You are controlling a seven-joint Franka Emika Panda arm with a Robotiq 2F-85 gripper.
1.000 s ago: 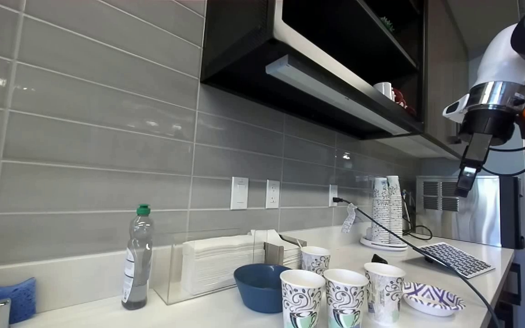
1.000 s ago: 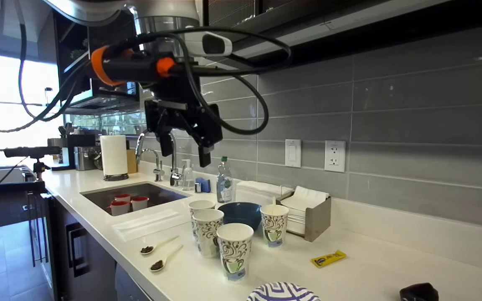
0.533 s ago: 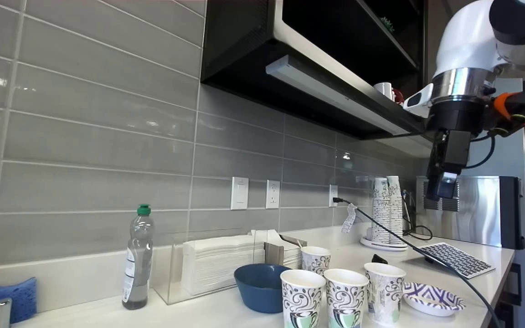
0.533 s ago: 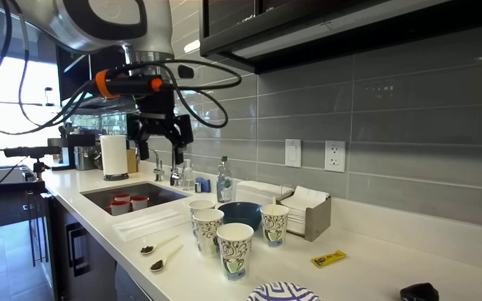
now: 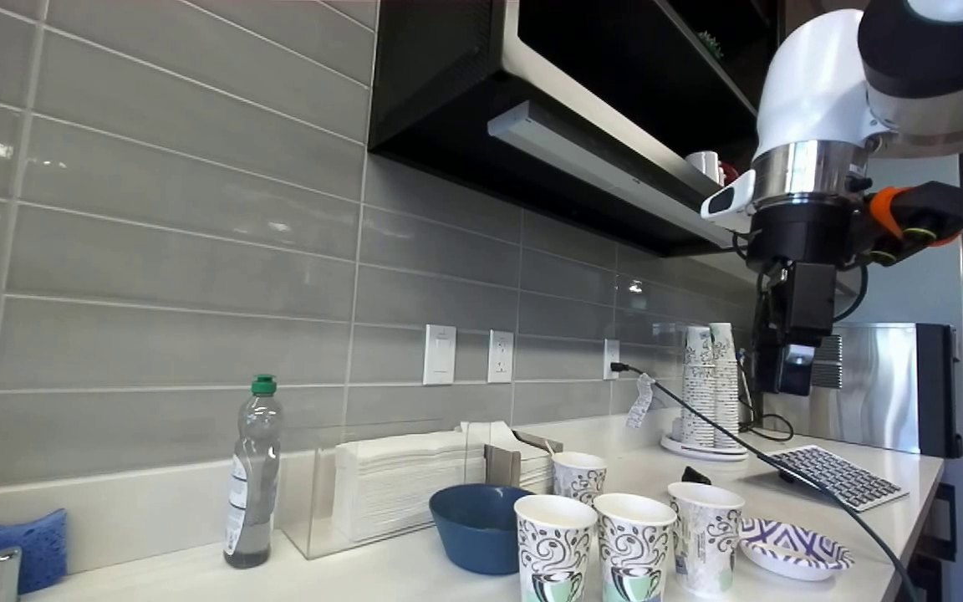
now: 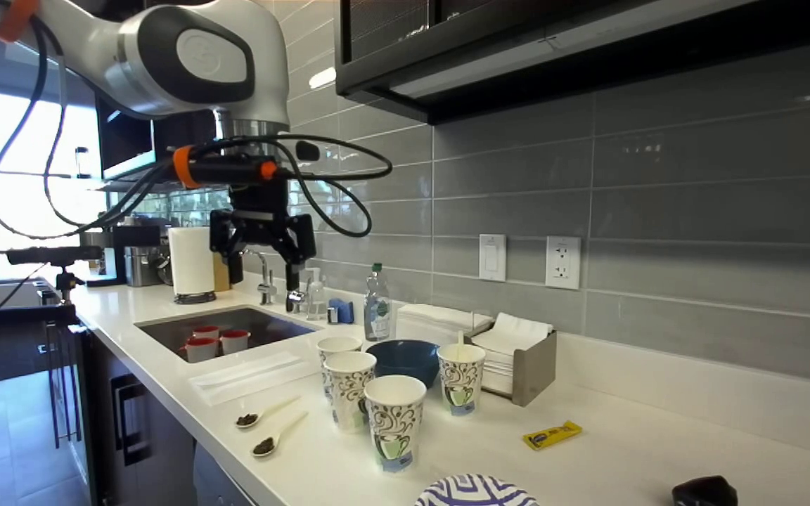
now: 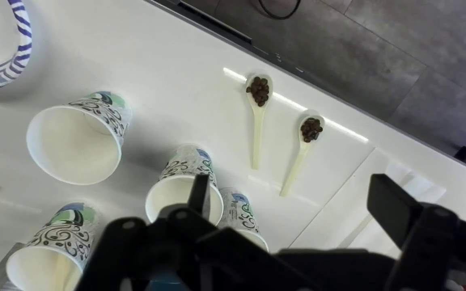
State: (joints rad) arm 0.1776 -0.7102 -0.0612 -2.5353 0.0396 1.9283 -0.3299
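My gripper (image 7: 289,194) is open and empty, raised above the counter; it also shows in both exterior views (image 6: 264,277) (image 5: 785,380). It touches nothing. In the wrist view, below it, two cream spoons (image 7: 257,121) (image 7: 302,151) hold dark coffee beans and lie near the counter's edge. Several patterned paper cups stand by them, including one partly behind a finger (image 7: 188,165), one beside it (image 7: 239,210) and one further left (image 7: 77,141). Another cup (image 6: 460,379) has a stick in it. A blue bowl (image 6: 403,360) stands behind the cups, mostly hidden in the wrist view.
A napkin holder (image 6: 535,369), dish soap bottle (image 5: 253,481) and blue sponge (image 5: 38,552) stand along the wall. A sink (image 6: 264,320) holds red and white mugs. A patterned paper bowl (image 5: 791,548), yellow packet (image 6: 551,436) and black cable (image 5: 782,464) lie on the counter. Cabinets (image 5: 615,125) overhang it.
In both exterior views, my gripper has moved left and lower, staying open. The objects on the counter have not moved.
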